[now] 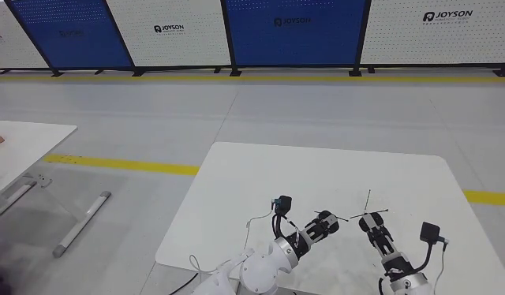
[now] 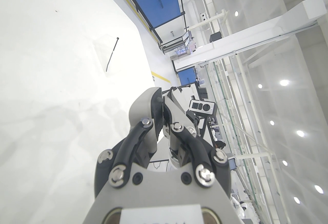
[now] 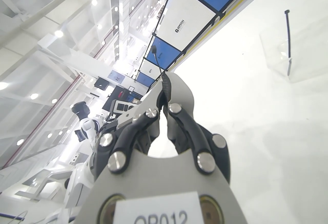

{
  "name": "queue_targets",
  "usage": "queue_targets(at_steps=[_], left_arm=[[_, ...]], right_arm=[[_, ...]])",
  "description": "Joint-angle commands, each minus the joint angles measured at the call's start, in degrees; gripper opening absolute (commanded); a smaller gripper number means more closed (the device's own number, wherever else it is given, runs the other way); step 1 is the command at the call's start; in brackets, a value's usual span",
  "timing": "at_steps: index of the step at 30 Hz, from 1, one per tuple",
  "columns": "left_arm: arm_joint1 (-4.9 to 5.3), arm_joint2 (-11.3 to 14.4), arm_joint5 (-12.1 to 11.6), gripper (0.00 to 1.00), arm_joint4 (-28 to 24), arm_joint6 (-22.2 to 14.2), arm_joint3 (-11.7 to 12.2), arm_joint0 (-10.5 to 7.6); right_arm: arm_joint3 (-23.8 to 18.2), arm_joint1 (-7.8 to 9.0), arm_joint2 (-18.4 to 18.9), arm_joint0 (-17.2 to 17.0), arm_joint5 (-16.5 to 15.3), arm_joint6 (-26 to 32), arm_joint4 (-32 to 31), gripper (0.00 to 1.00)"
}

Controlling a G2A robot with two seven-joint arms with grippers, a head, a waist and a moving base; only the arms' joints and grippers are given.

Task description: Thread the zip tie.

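Zip tie sits pinched in the right claw, head protruding beyond its tip; left claw closed.

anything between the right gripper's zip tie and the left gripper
Nothing visible. The zip tie in the right gripper faces the left gripper across a bare gap above the table; the loose tie lies farther out.

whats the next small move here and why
Likely ease the left claw toward the right claw, aiming its held end at the zip tie head poking from the right claw; both claws are shut on zip tie, tips apart.
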Motion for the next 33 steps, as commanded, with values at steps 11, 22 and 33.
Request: queue_targets(at_steps=[11, 22, 33], left_arm=[[0.00, 0.00, 0.00, 0.00, 0.00, 0.00, 0.00, 0.00], [0.00, 0.00, 0.00, 0.00, 0.00, 0.00, 0.00, 0.00], [0.00, 0.00, 0.00, 0.00, 0.00, 0.00, 0.00, 0.00]], right_arm=[[-0.05, -0.15, -0.33, -0.04, -0.13, 0.09, -0.32, 0.00], [0.29, -0.26, -0.04, -0.26, -0.34, 0.44, -0.38, 0.00], [-0.36, -0.36, 0.32, -0.93, -1.43, 0.36, -0.45, 0.00]])
